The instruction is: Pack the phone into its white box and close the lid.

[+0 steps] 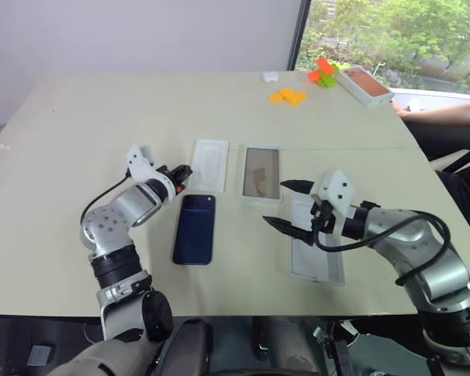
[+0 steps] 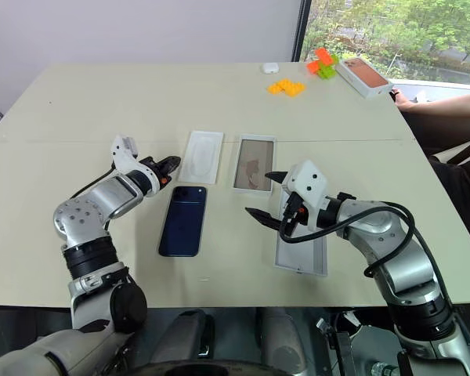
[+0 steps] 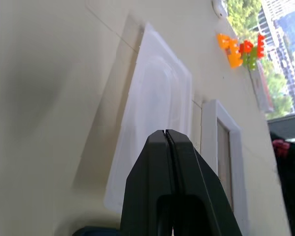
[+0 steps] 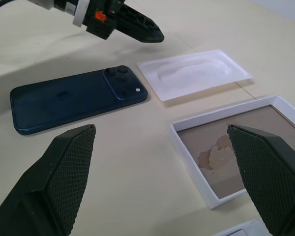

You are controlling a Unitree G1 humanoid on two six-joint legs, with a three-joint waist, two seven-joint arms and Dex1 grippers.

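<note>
two claws (image 1: 181, 170) (image 1: 284, 205), one phone (image 1: 194, 229)

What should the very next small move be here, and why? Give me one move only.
Probably reopen the left gripper and move it to the white tray beyond the phone. Its fingers are shut on nothing, beside the white tray, and the phone lies flat on the table, outside the white box. The right gripper hangs open beside the box.

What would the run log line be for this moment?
phone: flat on table, not held | white box: open, empty | lid: on table in the middle | left gripper: shut, empty, beside white tray | right gripper: open
</note>
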